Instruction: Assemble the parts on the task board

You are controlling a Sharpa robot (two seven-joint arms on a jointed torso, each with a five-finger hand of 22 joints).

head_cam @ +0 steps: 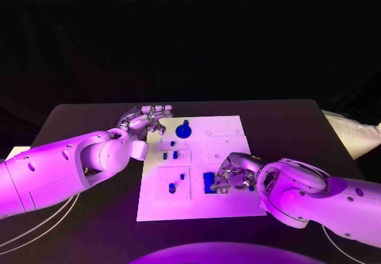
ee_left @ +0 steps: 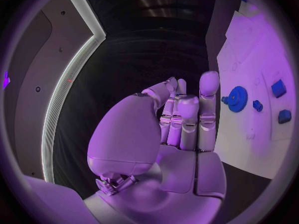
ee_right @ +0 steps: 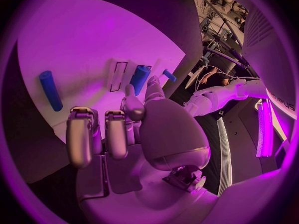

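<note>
Right hand over the near right part of the white task board, fingers curled down beside a cluster of blue parts; whether anything is actually pinched cannot be told from the head view. In the right wrist view, fingertips bent in with no part plainly between them, a blue cylinder lying loose on the board just beyond, a second blue peg near a rectangular slot outline. Left hand at the board's far left corner, fingers extended and holding nothing, just beside the blue gear; same gear seen past the fingertips in the left wrist view, apart from them. More small blue pegs standing in the middle-left panel, two more in the near-left panel.

Likely step: picking a blue piece by the right hand for seating in a slot. To do well: close thumb and fingertip squarely on the cylinder's middle, lift straight up clear of neighbouring pieces, align its axis with the slot before lowering, press gently. Keep the left hand off the gear meanwhile.
</note>
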